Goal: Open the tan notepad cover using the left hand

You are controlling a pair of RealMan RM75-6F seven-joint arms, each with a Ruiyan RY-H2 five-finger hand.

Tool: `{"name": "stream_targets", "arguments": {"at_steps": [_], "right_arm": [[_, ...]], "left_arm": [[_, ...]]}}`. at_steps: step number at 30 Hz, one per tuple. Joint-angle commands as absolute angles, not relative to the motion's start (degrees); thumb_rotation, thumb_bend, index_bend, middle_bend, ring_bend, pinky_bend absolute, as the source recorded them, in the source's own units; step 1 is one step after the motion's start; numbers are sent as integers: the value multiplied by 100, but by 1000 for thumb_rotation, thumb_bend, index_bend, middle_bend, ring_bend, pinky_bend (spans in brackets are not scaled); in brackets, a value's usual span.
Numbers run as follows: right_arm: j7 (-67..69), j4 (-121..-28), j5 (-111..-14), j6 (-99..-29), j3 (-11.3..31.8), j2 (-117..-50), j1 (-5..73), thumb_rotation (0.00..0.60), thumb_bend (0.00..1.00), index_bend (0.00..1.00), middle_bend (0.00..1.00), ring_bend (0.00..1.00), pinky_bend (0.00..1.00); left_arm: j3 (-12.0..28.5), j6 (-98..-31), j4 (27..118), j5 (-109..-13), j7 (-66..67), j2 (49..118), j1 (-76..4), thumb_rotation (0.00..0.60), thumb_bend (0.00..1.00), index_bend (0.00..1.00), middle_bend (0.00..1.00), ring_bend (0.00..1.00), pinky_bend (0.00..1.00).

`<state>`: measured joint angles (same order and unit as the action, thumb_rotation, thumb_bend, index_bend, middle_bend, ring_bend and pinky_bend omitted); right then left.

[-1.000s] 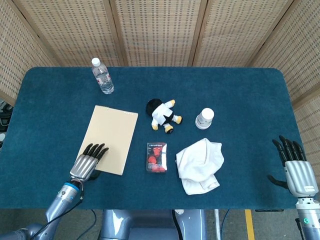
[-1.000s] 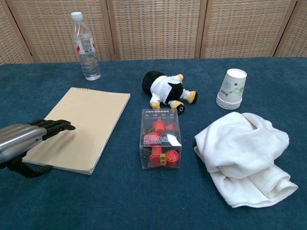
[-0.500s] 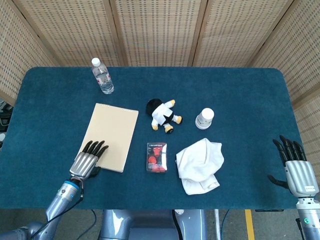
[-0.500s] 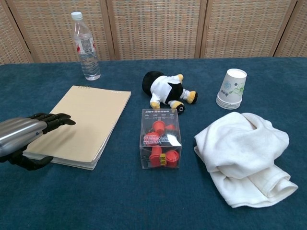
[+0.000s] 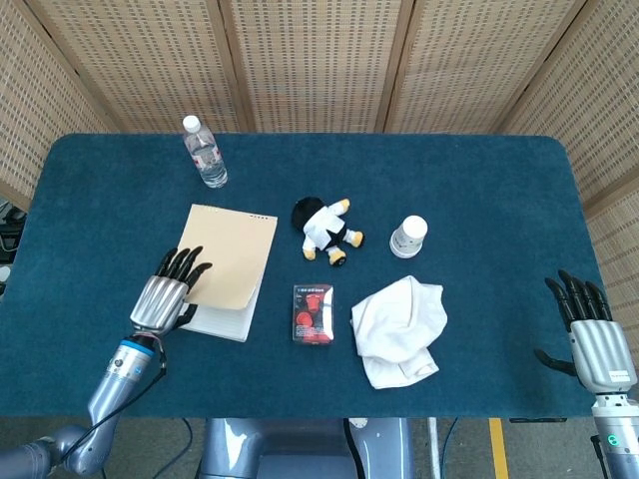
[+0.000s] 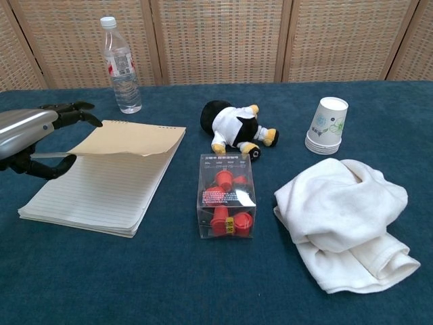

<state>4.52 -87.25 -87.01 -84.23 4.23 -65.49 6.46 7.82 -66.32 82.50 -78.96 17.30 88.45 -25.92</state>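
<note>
Backdrop: woven cane panels stand behind a desk covered in dark blue cloth.
Left robot hand: the left robot hand sits at the near left corner of the notepad; its fingers lie over the tan cover and the thumb is under it, so the cover's near edge is held up off the pages.
Notepad: left of centre on the desk, lined pages showing on the near half, the cover raised and bent back toward the bound far edge.
Right robot hand: the right robot hand is at the desk's near right edge, well apart from everything, fingers straight and a little spread, holding nothing.
Clear box: a clear plastic box just right of the notepad holds red pieces.
Cups: a short stack of paper cups stands upright, far right.
Bottle: a water bottle stands capped beyond the notepad.
Others: a plush toy lies beyond the box; a white towel is bunched to the right.
</note>
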Motion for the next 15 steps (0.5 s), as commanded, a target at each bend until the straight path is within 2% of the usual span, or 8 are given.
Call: {"name": "stream_targets", "arguments": {"at_steps": [1, 10, 15], "right_arm": [[453, -8719, -8691, -8413, 425, -6547, 649, 600, 0, 0, 0, 0, 0], [461, -8698, -8652, -8344, 424, -6560, 671, 600, 0, 0, 0, 0, 0], [442, -8706, -8668, -8331, 410, -6573, 679, 600, 0, 0, 0, 0, 0]], "left_arm": [[965, -6297, 8173, -7512, 1796, 8863, -2792, 600, 563, 194, 0, 0, 0], [902, -6025, 7918, -7190, 1929, 8982, -2933, 600, 566, 235, 0, 0, 0], [890, -6033, 7794, -7158, 1851, 9066, -2971, 600, 579, 325, 0, 0, 0]]}}
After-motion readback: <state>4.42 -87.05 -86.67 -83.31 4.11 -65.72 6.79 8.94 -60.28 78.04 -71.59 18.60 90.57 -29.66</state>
